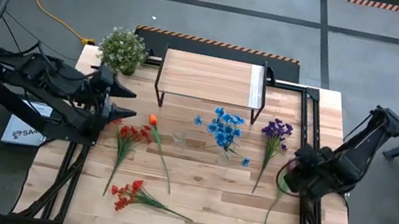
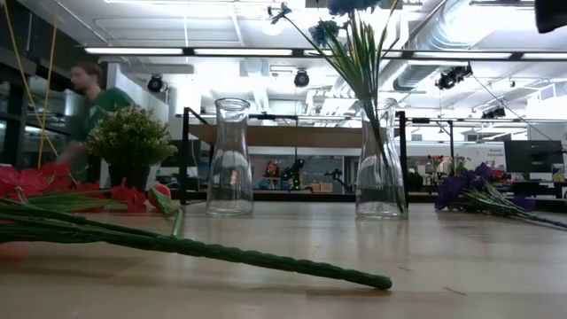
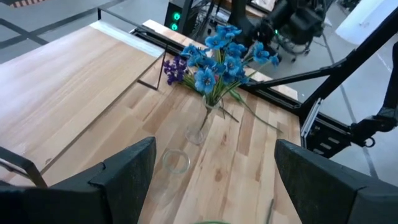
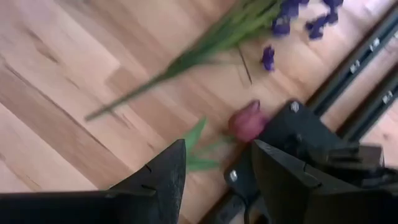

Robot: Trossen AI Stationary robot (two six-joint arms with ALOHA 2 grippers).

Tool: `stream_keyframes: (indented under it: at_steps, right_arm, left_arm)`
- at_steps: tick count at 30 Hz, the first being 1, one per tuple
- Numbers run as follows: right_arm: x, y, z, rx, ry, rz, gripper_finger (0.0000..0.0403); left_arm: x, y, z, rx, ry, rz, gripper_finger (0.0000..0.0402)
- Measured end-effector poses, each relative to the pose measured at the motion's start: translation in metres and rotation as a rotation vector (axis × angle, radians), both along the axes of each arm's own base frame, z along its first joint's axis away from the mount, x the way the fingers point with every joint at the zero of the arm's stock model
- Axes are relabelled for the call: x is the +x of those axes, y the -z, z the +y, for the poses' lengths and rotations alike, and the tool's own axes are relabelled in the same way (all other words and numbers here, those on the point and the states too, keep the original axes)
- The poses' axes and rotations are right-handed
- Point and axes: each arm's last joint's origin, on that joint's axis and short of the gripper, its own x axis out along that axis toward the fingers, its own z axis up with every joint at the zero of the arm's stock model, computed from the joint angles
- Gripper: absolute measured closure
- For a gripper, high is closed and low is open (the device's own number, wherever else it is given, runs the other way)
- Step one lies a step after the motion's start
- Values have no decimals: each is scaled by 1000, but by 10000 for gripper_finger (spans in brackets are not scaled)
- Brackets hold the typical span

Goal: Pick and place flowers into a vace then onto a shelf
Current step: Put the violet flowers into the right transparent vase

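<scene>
Blue flowers stand in a clear vase at mid-table. An empty vase stands to its left. Red flowers, an orange one, more red ones and purple flowers lie flat on the tabletop. A pink-budded stem lies by the right edge. My right gripper hovers open over it, pointing steeply down, with the bud beyond its fingertips. My left gripper stands wide open at the table's left, facing the vases. The shelf stands at the far side.
A potted green plant stands at the far left corner beside the shelf. Black frame rails run along the table's right side. A person is in the room beyond the table. Bare planks lie at the near middle.
</scene>
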Motion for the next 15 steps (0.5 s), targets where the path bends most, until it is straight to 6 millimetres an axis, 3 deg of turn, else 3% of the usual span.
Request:
stream_keyframes:
  at_steps: [8, 15]
  right_arm:
    - [-10, -13, -33, -21, 57, -179, 239]
    - [-31, -22, -60, -36, 127, -331, 239]
  left_arm:
    - [6, 4, 0, 50, -57, 40, 41]
    - [6, 4, 3, 147, -133, 50, 41]
